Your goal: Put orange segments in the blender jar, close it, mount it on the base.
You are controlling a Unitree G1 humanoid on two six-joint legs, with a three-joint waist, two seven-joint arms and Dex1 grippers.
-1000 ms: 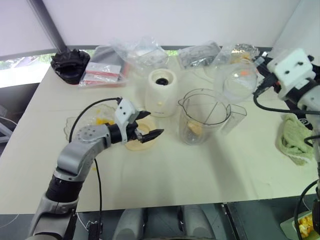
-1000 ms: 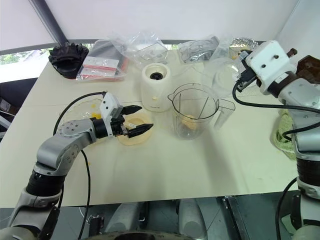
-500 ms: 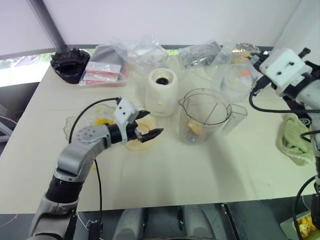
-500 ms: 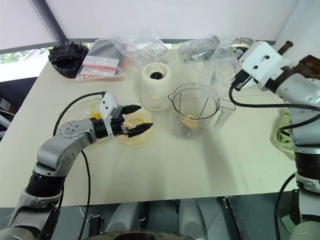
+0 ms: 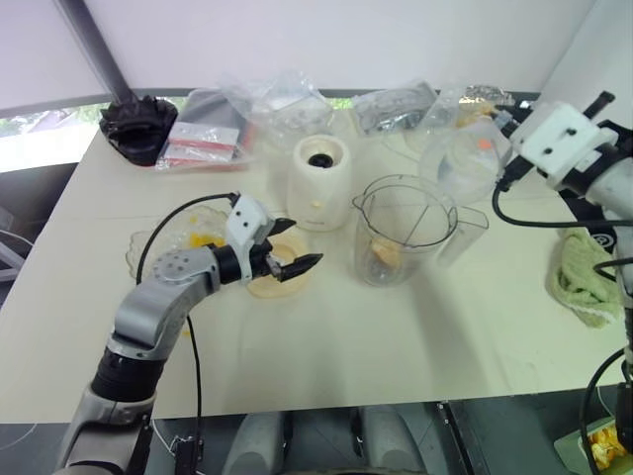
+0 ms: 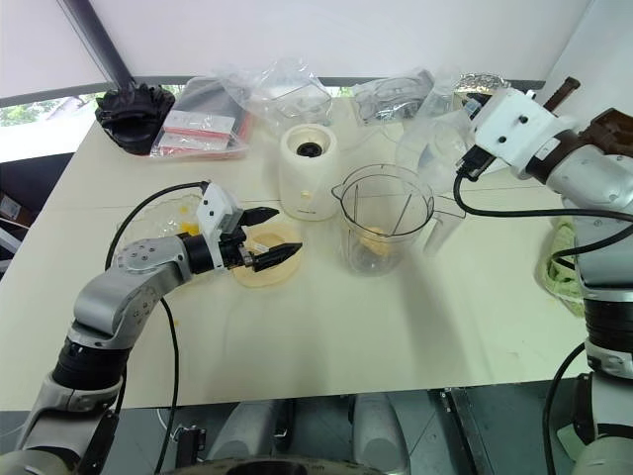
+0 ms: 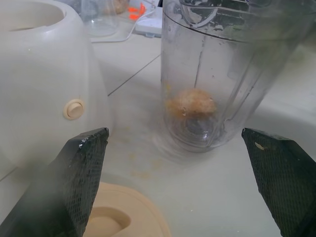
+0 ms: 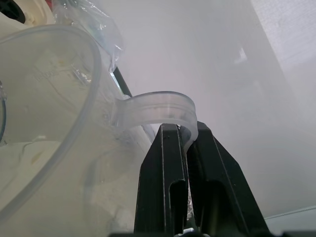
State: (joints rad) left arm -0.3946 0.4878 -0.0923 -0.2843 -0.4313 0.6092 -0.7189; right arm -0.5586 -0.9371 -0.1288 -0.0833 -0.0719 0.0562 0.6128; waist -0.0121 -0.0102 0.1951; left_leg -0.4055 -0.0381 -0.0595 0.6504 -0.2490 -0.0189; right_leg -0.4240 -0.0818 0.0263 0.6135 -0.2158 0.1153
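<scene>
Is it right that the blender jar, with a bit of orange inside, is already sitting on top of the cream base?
Not quite. The blender jar does hold a bit of orange, but it stands on the table beside the base, not on top of it. The left eye view shows this.

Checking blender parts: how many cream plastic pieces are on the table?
2: the base stands left of the blender jar; the lid lies flat beneath the open left gripper. None seem hidden.
</scene>
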